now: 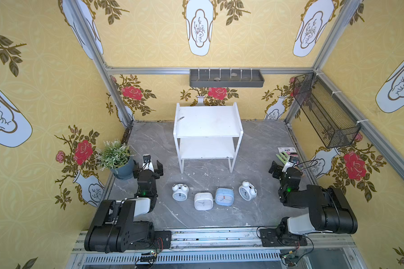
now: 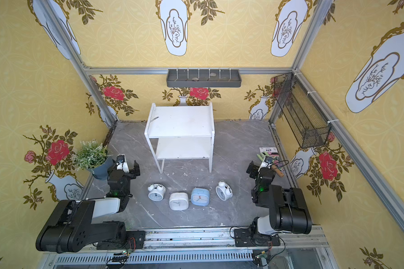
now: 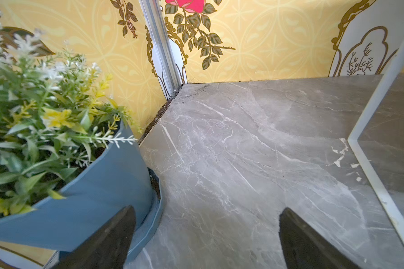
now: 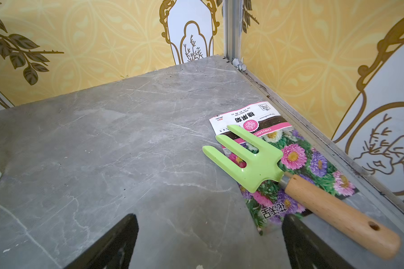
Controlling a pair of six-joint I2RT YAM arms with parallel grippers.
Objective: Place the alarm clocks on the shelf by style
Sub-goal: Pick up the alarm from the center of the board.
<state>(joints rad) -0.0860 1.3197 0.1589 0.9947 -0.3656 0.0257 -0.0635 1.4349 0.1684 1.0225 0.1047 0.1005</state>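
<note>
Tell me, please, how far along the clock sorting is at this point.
Done: nothing; both boards of the shelf are bare. In hand: nothing; the left pincer and the right pincer stand open and empty, away from the clocks. Left: all four, on the tabletop before the shelf: left twin-bell clock, white square clock, blue square clock, right twin-bell clock.

1. shelf [image 1: 207, 121]: white, both boards.
2. left twin-bell clock [image 1: 180, 192], right twin-bell clock [image 1: 247, 191]: white bodies, white faces.
3. Square pair: white clock [image 1: 203, 201], light-blue clock [image 1: 224, 196].
4. tabletop [image 1: 254, 144]: grey marble, pale veins.
5. wallpaper [image 1: 149, 46]: yellow, red roses, white vases.
6. pot [image 1: 124, 171]: blue; foliage green, white, yellow.
7. garden fork [image 4: 259, 163]: lime-green head, tan wood handle.
8. seed packet [image 4: 317, 163]: pink and purple flowers.
</note>
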